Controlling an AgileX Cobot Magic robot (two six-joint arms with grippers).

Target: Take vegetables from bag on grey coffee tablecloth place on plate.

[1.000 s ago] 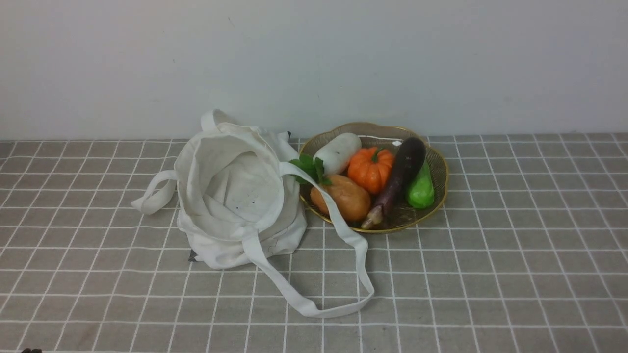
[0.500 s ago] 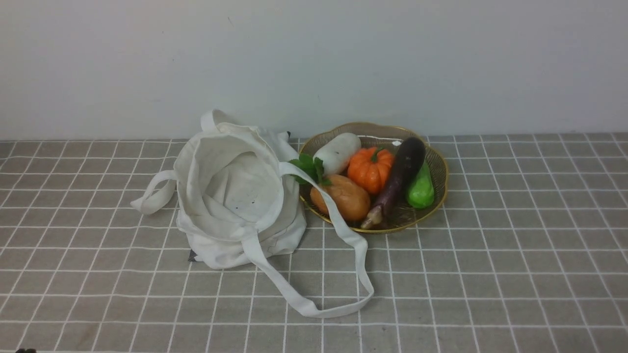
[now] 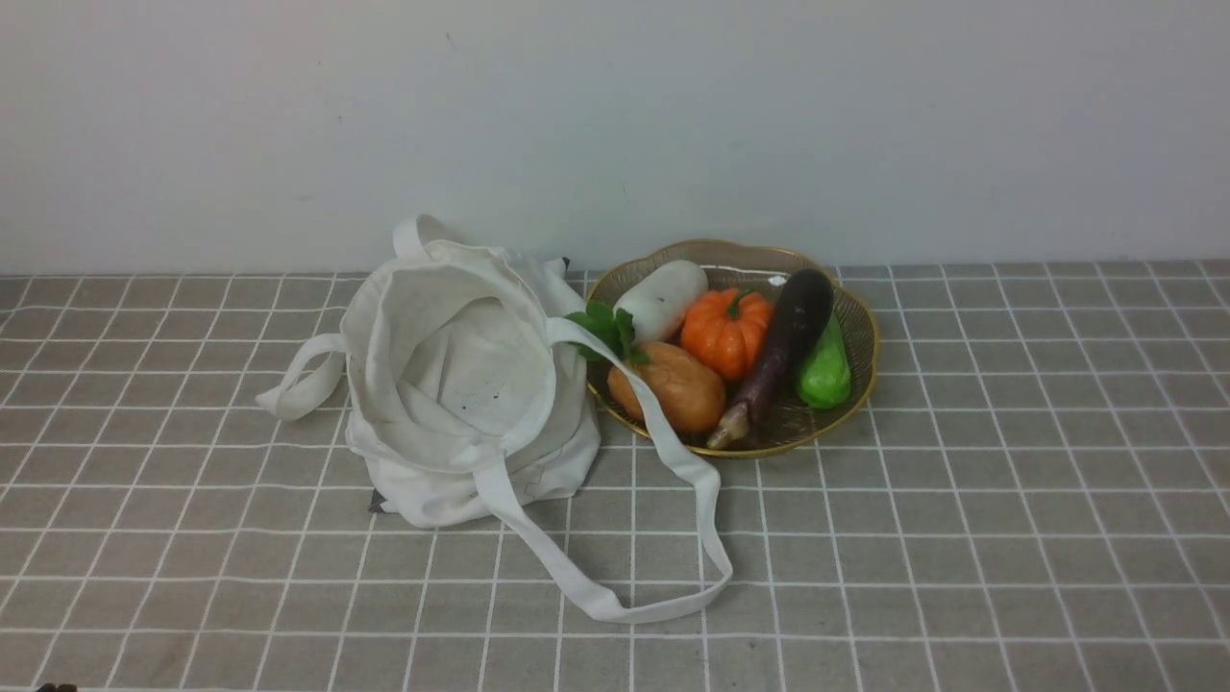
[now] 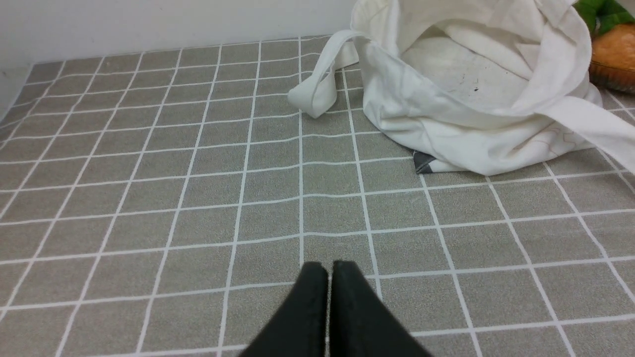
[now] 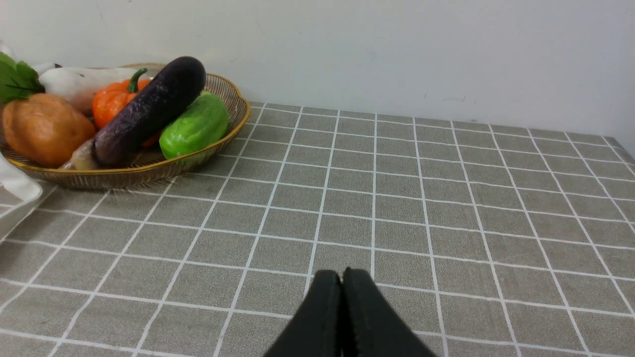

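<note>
Nothing on your tablecloth (image 3: 1009, 500) has shifted. Eggplant (image 3: 780, 351): on plate (image 3: 862, 327), between pumpkin (image 3: 725, 332) and green vegetable (image 3: 824, 373). Bag (image 3: 452, 384): slumped beside plate. Left gripper (image 4: 329, 270), right gripper (image 5: 341, 278): fingers pressed together, nothing held.

A soft matt cloth bag (image 3: 452, 384) slumps on woven tablecloth (image 3: 961, 538); a glossy eggplant (image 3: 780, 346) lies in a ribbed, gold-rimmed plate (image 3: 860, 332).

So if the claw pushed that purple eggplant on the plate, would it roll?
Probably a little. The eggplant looks round and smooth, so it could slip. But it leans across the pumpkin and green vegetable, which likely block it inside the plate.
</note>
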